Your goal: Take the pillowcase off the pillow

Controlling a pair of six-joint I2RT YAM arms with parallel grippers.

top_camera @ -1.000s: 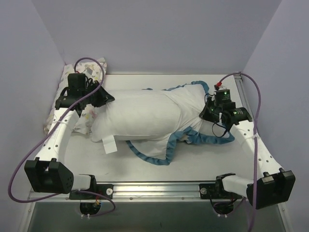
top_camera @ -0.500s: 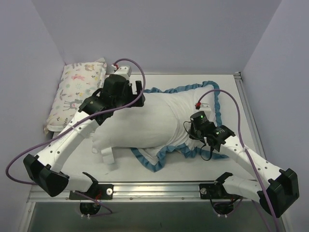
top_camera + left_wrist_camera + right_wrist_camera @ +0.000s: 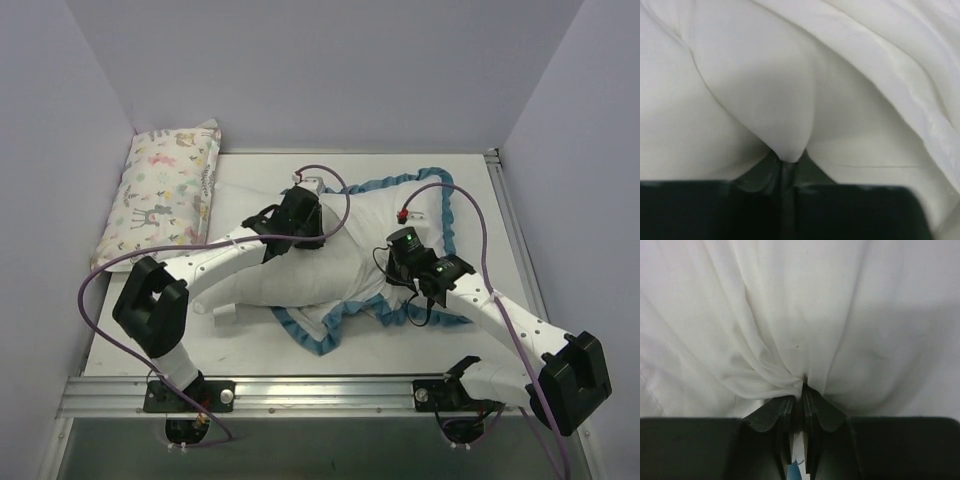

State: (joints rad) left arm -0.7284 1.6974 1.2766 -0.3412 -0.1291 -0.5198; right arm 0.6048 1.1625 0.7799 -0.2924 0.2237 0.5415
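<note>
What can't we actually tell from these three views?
- Left wrist: left gripper pinches a white fold; blurred cloth fills the frame, so pillow or pillowcase lining is unclear.
- Right wrist: right gripper holds pillowcase cloth; the close-up hides where along it.
- Top external: both arms' fingers hidden under their own wrist housings.
- Top external: how much pillow is inside; the pillowcase covers it.

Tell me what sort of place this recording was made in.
Probably a robot lab test cell: bare lavender walls box in a white table, with two arms bolted to a metal rail at its near edge.
</note>
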